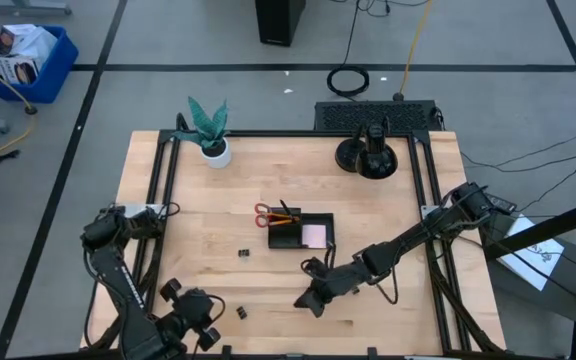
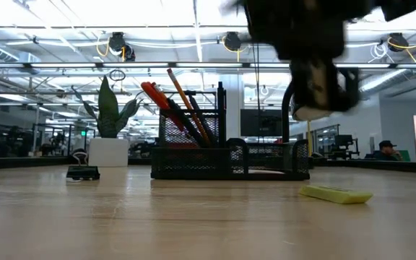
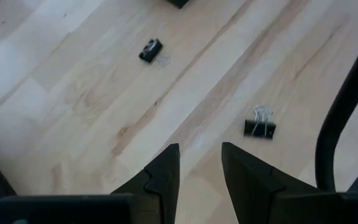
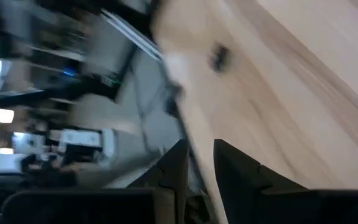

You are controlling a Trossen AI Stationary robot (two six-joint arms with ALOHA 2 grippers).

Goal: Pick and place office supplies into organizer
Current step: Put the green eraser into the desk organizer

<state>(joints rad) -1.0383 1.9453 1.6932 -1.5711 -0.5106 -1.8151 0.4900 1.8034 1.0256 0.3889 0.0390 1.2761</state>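
Observation:
The black mesh organizer (image 1: pixel 298 231) stands mid-table and holds a pink sticky-note pad (image 1: pixel 314 236). In the low view, pens and orange pencils (image 2: pixel 186 101) lean upright in the organizer (image 2: pixel 230 157). Red-handled scissors (image 1: pixel 265 215) show at its left end. One binder clip (image 1: pixel 243 253) lies near the organizer and another (image 1: pixel 240 313) lies by the near edge. A yellow-green piece (image 2: pixel 336 193) lies flat on the table. My right gripper (image 1: pixel 313 298) hovers in front of the organizer, open by a narrow gap (image 4: pixel 199 163). My left gripper (image 3: pixel 201 169) is open near the second clip (image 3: pixel 260 128).
A potted green plant (image 1: pixel 210 130) stands at the far left of the table. A round black stand base (image 1: pixel 366 155) sits at the far right. Bare wood (image 1: pixel 408 310) lies in front of the organizer. Black frame rails run along both sides.

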